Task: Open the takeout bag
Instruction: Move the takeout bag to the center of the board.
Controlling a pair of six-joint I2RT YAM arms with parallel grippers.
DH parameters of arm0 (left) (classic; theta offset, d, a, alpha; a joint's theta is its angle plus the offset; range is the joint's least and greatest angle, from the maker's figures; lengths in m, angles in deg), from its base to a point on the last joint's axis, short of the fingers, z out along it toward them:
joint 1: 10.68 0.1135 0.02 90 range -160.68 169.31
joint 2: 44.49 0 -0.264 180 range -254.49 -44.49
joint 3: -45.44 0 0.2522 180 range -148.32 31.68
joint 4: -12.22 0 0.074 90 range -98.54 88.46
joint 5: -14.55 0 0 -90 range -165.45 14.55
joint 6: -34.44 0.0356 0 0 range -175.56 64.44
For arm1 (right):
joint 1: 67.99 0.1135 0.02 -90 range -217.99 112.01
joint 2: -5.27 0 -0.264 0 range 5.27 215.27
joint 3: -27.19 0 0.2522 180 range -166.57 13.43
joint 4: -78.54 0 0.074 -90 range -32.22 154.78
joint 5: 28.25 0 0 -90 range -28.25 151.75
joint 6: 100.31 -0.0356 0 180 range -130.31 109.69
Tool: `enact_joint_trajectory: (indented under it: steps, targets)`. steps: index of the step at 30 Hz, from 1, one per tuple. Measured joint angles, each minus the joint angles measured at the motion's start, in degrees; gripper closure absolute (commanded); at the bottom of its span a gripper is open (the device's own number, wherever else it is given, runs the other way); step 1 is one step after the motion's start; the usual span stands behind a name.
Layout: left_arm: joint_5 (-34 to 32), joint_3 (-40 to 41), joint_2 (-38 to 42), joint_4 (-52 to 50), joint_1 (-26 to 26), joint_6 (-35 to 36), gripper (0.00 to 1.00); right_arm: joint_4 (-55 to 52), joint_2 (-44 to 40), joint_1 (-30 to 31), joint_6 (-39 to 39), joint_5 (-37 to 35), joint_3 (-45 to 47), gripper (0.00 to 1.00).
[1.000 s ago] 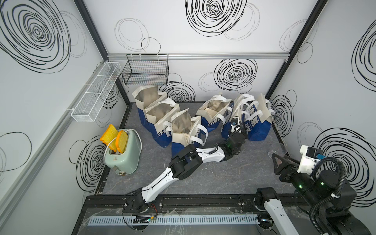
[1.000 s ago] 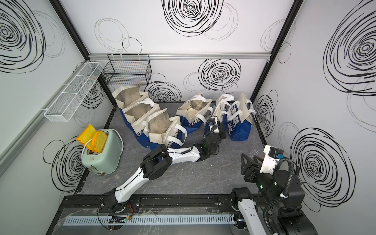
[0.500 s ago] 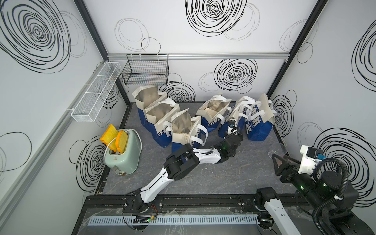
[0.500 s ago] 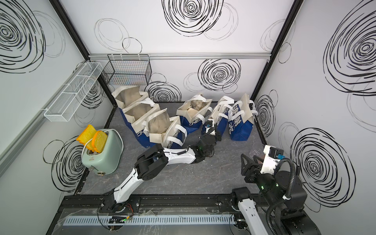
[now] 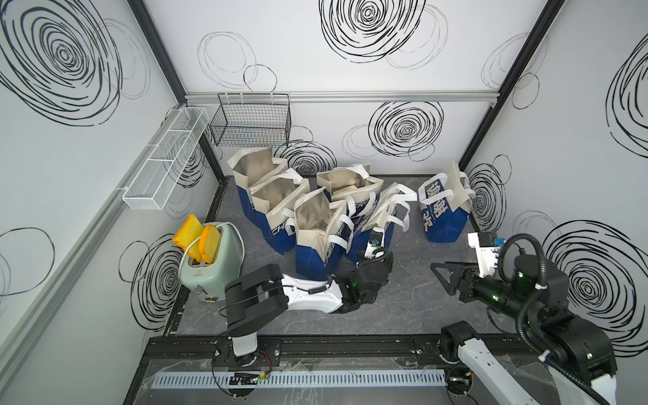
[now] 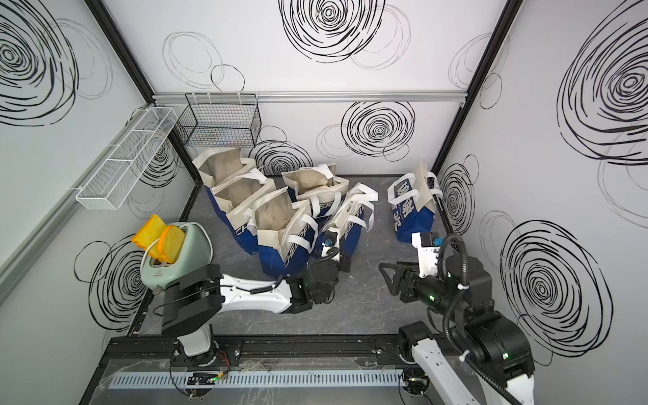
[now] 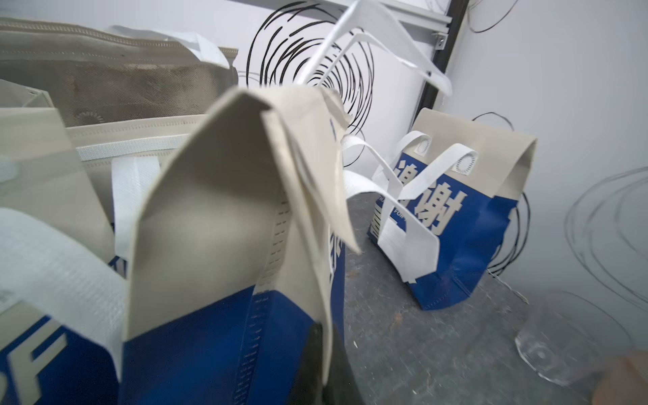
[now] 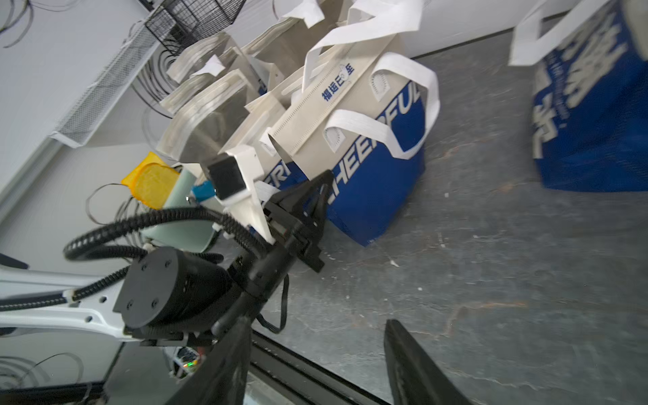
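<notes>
The grey tabletop [image 5: 413, 317] is walled on three sides. The left arm [image 5: 308, 298] rises from the front rail and folds sharply at the elbow. Its white forearm lies low and nearly level across the front half, reaching toward the middle with the wrist bent up at the end. The right arm [image 5: 526, 301] stands at the front right corner, looped with black cable hose, its forearm pointing inward from the right edge. Four open bags [image 5: 277, 196] crowd together in the back left part of the tabletop, mouths gaping. The takeout bag [image 5: 380, 214] stands about mid-tabletop, touching that cluster on its right side. Its beige top is folded flat and closed, and its white handles stick up. A second shut bag [image 5: 443, 210] stands apart from it near the back right corner. A green toaster [image 5: 210, 266] sits by the left edge. The left hand [image 8: 317, 196] has its jaws pinched together on the near end of the takeout bag, low on the side seam. The right hand [image 5: 441, 278] hovers over bare tabletop with its jaws spread and nothing between them, clear of both shut bags. Two yellow toast slices [image 5: 198, 238] poke out of the toaster.
</notes>
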Motion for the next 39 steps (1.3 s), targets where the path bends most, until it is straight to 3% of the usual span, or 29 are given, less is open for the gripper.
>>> enact_joint_trajectory:
  steps: [5, 9, 16, 23, 31, 35, 39]
  targets:
    - [-2.1, 7.5, 6.8, -2.6, -6.5, -4.0, 1.0, 9.0, 0.2, 0.0, -6.6, 9.8, 5.7, 0.38]
    - [-3.6, 12.2, 10.1, -5.7, -10.4, -10.3, 1.0, 13.6, -2.1, 0.0, -6.7, 10.9, 11.9, 0.44]
    - [-6.4, 16.7, 14.0, -8.0, -14.6, -17.4, 1.0, 16.5, -7.1, 2.7, 7.8, 1.2, 16.8, 0.48]
    - [-6.7, 19.9, 17.5, -8.4, -15.5, -18.9, 1.0, 19.6, -8.3, 2.0, 12.1, -1.7, 18.6, 0.49]
    - [-7.4, 20.3, 18.8, -10.7, -15.9, -19.8, 1.0, 26.1, 5.4, 2.5, 20.0, -8.6, 7.9, 0.39]
    - [-7.7, 20.3, 18.8, -10.8, -15.9, -20.2, 1.0, 31.1, 10.3, 6.5, 27.8, -12.3, 7.8, 0.41]
    - [-7.7, 20.3, 18.8, -10.6, -15.9, -20.2, 1.0, 33.9, 4.7, 15.7, 35.7, -18.6, 16.8, 0.48]
